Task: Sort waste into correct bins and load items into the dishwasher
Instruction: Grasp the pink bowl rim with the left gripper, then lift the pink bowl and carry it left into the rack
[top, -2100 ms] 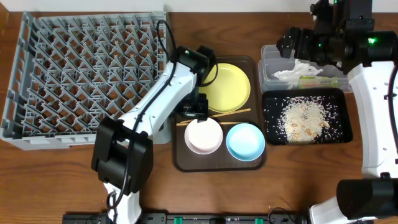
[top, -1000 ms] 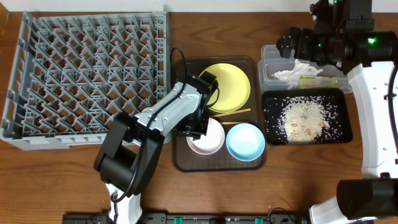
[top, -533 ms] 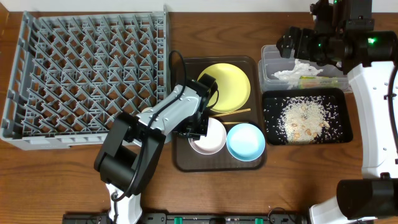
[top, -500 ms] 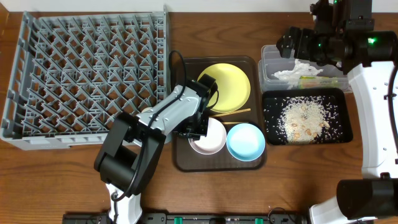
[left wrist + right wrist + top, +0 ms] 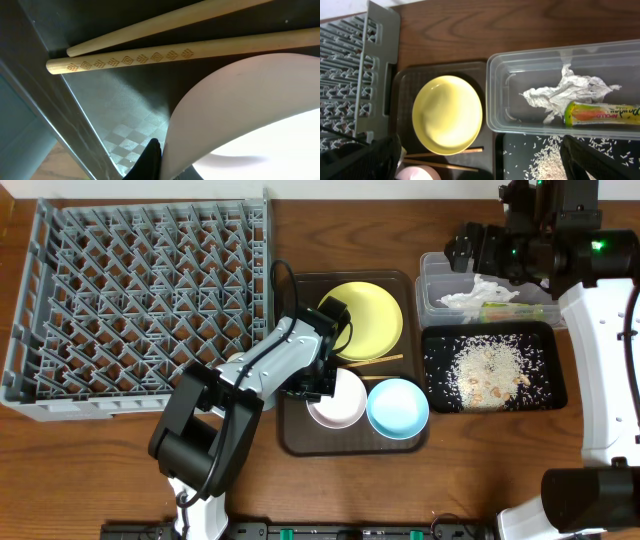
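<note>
On the brown tray, my left gripper [image 5: 318, 386] is shut on the left rim of the white bowl [image 5: 342, 402]. In the left wrist view a black fingertip [image 5: 151, 159] presses against the outside of the bowl's wall [image 5: 240, 100], with the chopsticks [image 5: 150, 55] lying just beyond. The light-blue bowl [image 5: 397, 408] touches the white one on its right. A yellow-green plate [image 5: 365, 320] lies behind them. My right gripper [image 5: 470, 258] hovers open above the clear tub [image 5: 432, 300], which holds tissue [image 5: 565, 92] and a snack wrapper [image 5: 602, 114]. Rice [image 5: 490, 370] lies in the black tray [image 5: 432, 395].
The grey dish rack [image 5: 140, 300] fills the left of the table, its right wall close beside the brown serving tray [image 5: 286, 432]. The clear tub and the black tray sit one behind the other right of the serving tray. The left arm lies across the rack's near right corner.
My left gripper has closed on the white bowl's rim. The white bowl and the light-blue bowl have shifted slightly to the right. The right arm has not moved.
</note>
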`<state>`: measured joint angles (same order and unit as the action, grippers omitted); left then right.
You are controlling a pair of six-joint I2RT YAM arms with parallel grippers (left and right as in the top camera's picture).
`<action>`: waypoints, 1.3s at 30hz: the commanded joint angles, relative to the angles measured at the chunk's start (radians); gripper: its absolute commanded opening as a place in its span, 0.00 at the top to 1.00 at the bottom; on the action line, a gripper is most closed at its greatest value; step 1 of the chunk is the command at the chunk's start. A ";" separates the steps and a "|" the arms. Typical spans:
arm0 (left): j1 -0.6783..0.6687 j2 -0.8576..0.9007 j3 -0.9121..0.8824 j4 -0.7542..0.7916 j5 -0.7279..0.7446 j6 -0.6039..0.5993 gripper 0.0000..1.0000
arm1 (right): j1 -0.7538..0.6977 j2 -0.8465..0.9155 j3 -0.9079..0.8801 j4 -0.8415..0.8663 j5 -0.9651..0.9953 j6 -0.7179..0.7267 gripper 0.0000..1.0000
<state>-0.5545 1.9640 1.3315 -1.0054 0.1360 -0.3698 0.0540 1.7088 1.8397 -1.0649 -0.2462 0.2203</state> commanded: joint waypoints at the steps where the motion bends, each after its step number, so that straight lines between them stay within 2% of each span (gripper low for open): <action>1: 0.007 -0.022 -0.003 -0.019 -0.014 -0.009 0.93 | 0.007 0.006 -0.003 0.009 0.003 0.008 0.01; 6: 0.034 -0.089 0.023 -0.064 -0.056 -0.008 0.93 | 0.007 0.006 -0.003 0.010 0.003 0.008 0.01; 14: 0.054 -0.320 0.040 -0.050 -0.270 0.064 0.93 | 0.007 0.006 -0.003 0.009 0.003 0.008 0.01; 21: 0.054 -0.489 0.040 0.030 -0.638 0.079 0.92 | 0.007 0.006 -0.003 0.009 0.003 0.008 0.01; 26: 0.054 -0.499 0.040 0.122 -0.872 0.140 0.92 | 0.007 0.006 -0.003 0.009 0.003 0.008 0.01; 28: 0.054 -0.489 0.040 0.164 -0.958 0.172 0.92 | 0.007 0.006 -0.003 0.009 0.003 0.008 0.01; 32: 0.061 -0.471 0.039 0.280 -1.066 0.325 0.92 | 0.007 0.006 -0.003 0.009 0.003 0.008 0.01; 36: 0.105 -0.454 0.038 0.460 -1.095 0.484 0.92 | 0.007 0.006 -0.003 0.009 0.003 0.008 0.01; 39: 0.156 -0.435 0.038 0.588 -1.095 0.548 0.93 | 0.007 0.006 -0.003 0.009 0.003 0.008 0.01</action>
<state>-0.4454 1.5074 1.3499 -0.4747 -0.8902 0.0433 0.0544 1.7088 1.8374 -1.0569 -0.2462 0.2207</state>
